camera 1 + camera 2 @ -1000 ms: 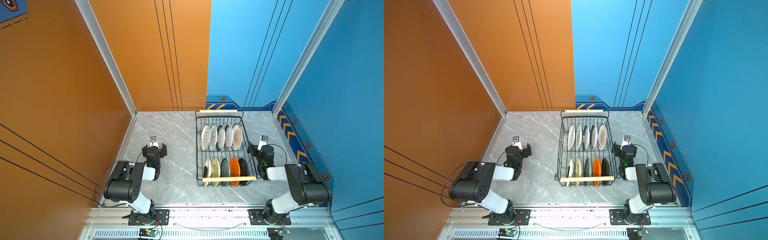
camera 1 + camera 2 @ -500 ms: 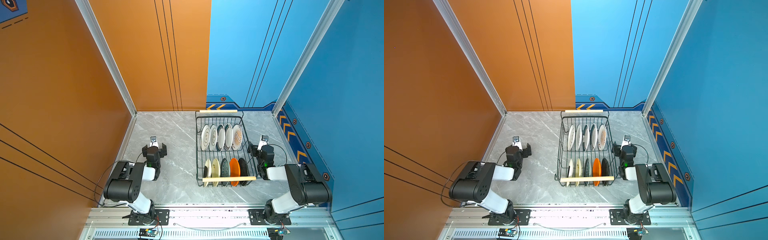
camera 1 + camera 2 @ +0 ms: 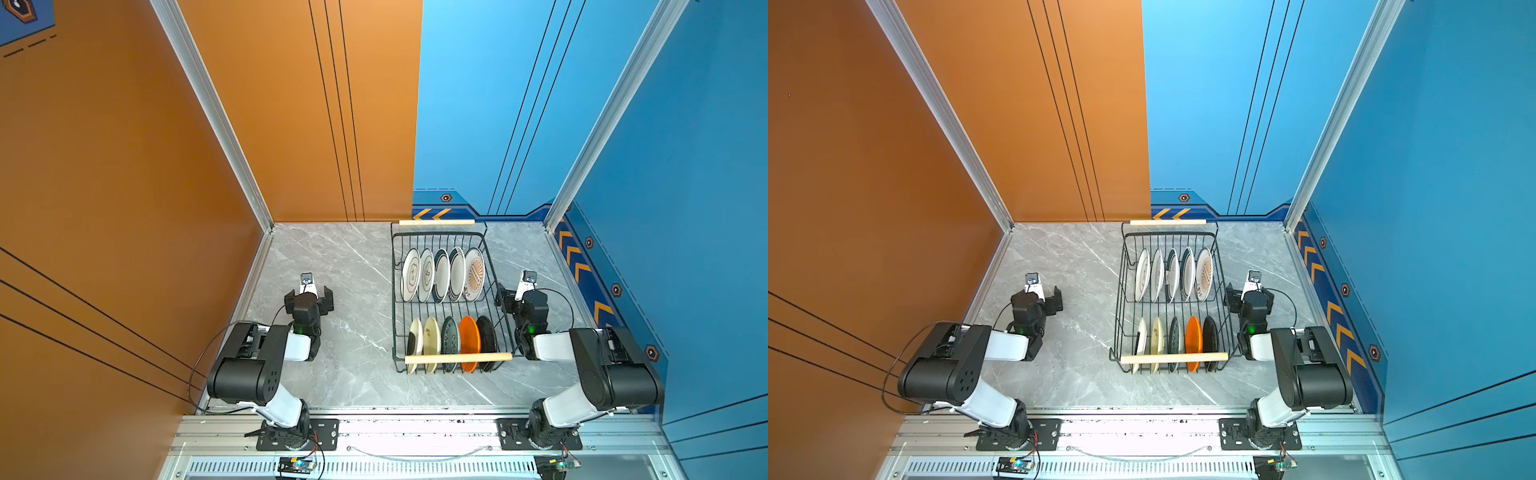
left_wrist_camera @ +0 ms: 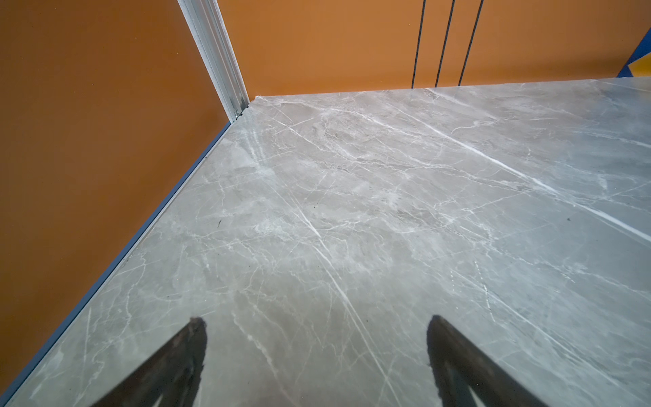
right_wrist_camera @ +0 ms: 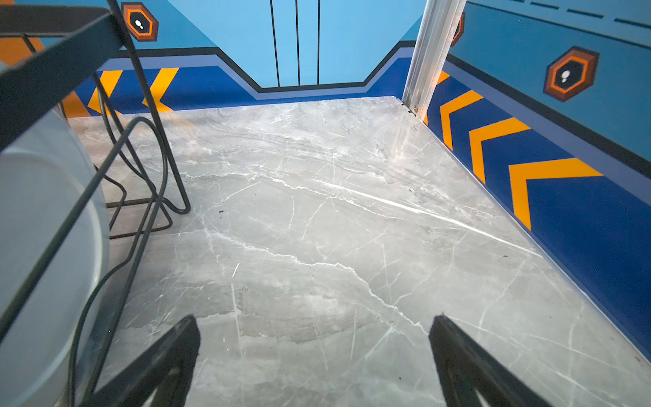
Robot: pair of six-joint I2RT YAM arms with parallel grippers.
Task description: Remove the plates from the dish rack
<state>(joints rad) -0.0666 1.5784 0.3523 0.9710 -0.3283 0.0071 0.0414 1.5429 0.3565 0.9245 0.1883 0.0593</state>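
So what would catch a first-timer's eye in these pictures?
Most likely the black wire dish rack with pale wooden rod handles, right of centre on the grey marble-look table, holding ten round plates on edge in two rows, one bright orange plate in the near row. Flanking it, the left gripper and right gripper sit low with jaws wide open and empty, framed by a vivid orange wall and blue wall.

One rectangular black wire dish rack (image 3: 438,235) carries two light wooden rod handles (image 3: 457,358) and ten round plates (image 3: 457,274). Rack's far row: two cream marked plates (image 3: 410,274), two white dark-rimmed plates (image 3: 441,276), one orange sunburst plate (image 3: 473,274). Rack's near row: two cream plates (image 3: 432,338), one dark green patterned plate (image 3: 451,338), one orange plate (image 3: 470,338), one black plate (image 3: 487,338).
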